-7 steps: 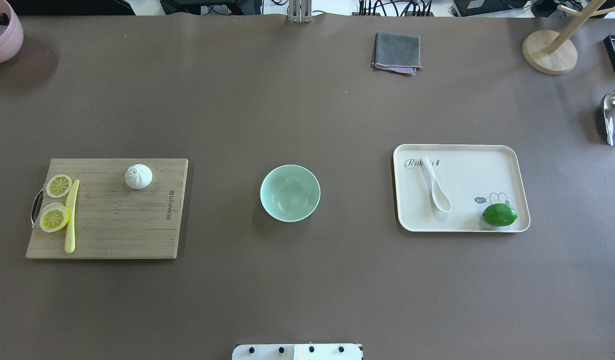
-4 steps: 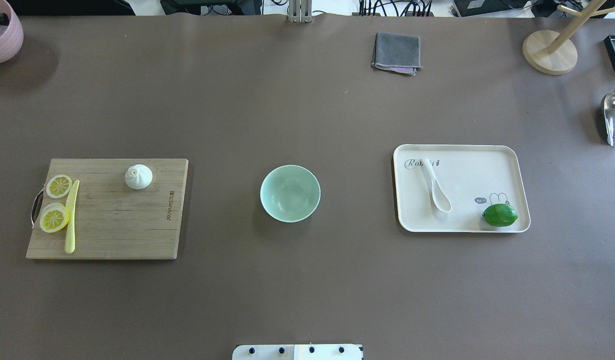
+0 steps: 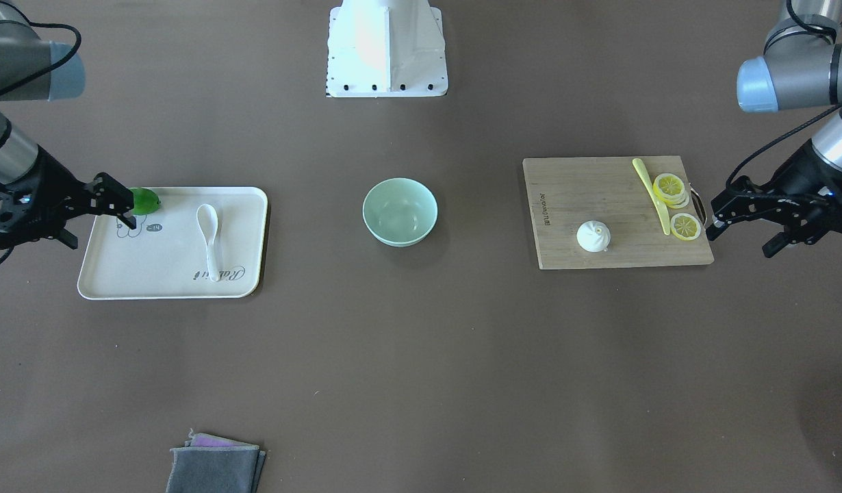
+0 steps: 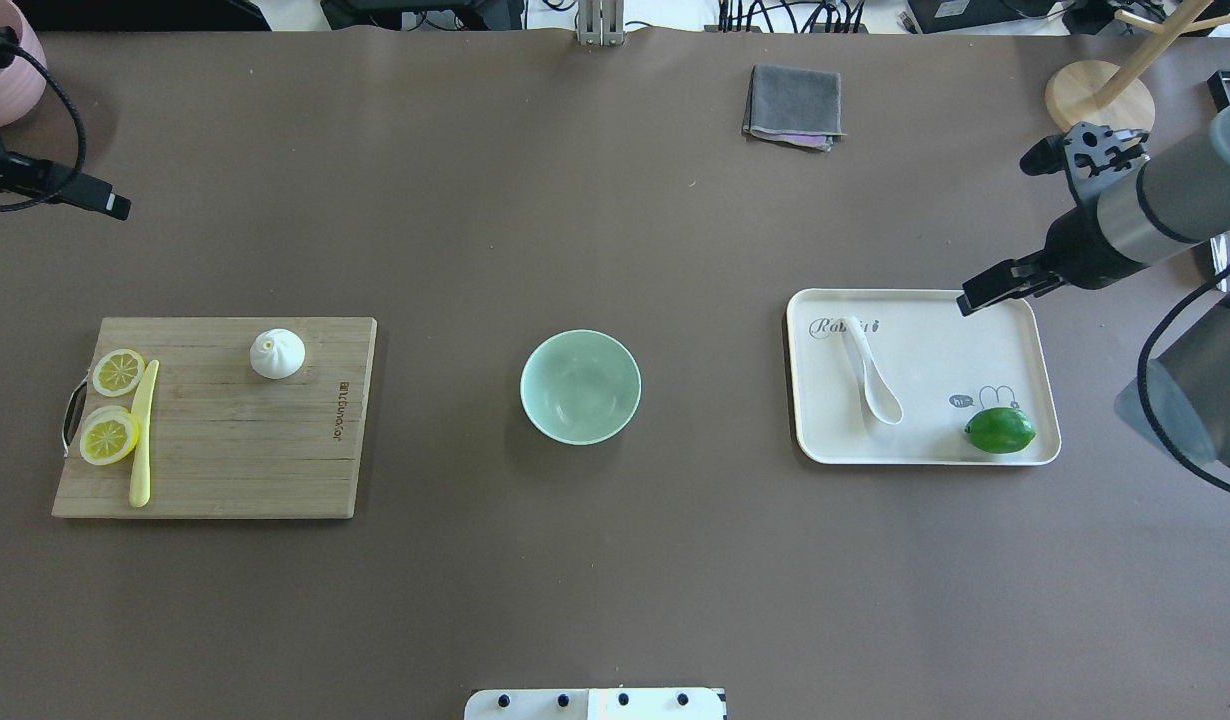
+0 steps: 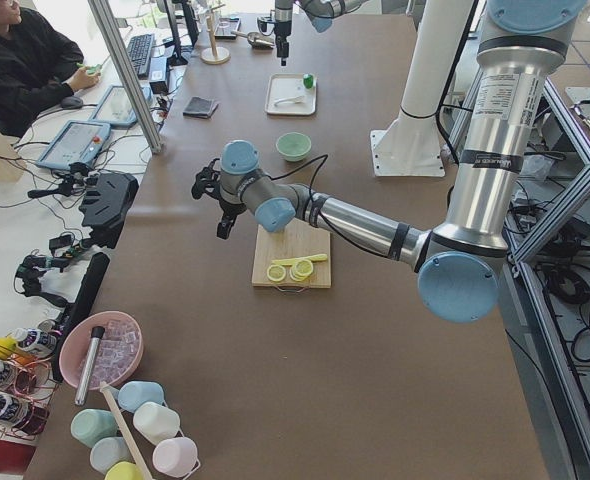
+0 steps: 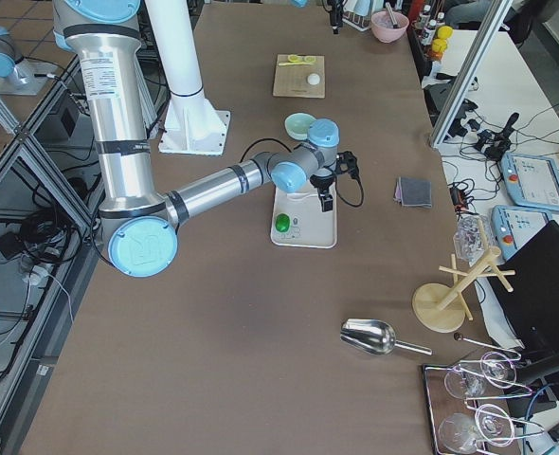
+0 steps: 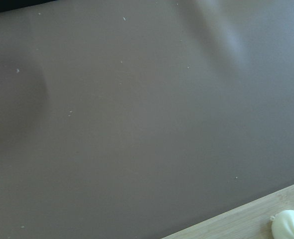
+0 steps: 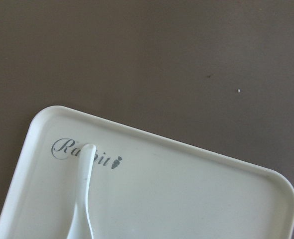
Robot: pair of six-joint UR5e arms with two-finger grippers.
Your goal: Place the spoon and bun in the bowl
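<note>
Twice, centre before closing: spread-apart right claw (image 3: 100,231) across handle of short white ceramic spoon (image 3: 209,236) on cream tray (image 3: 168,257), spread-apart left claw (image 3: 738,243) around pleated white bun (image 3: 593,236) on wooden board (image 3: 585,192), then into round mint-green bowl (image 3: 393,237) between

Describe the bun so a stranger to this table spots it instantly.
Find the wooden cutting board on the robot's left. The bun sits near its far edge, on the bowl's side. It is white, round and pleated; the lemon slices and knife on that board are yellow.
</note>
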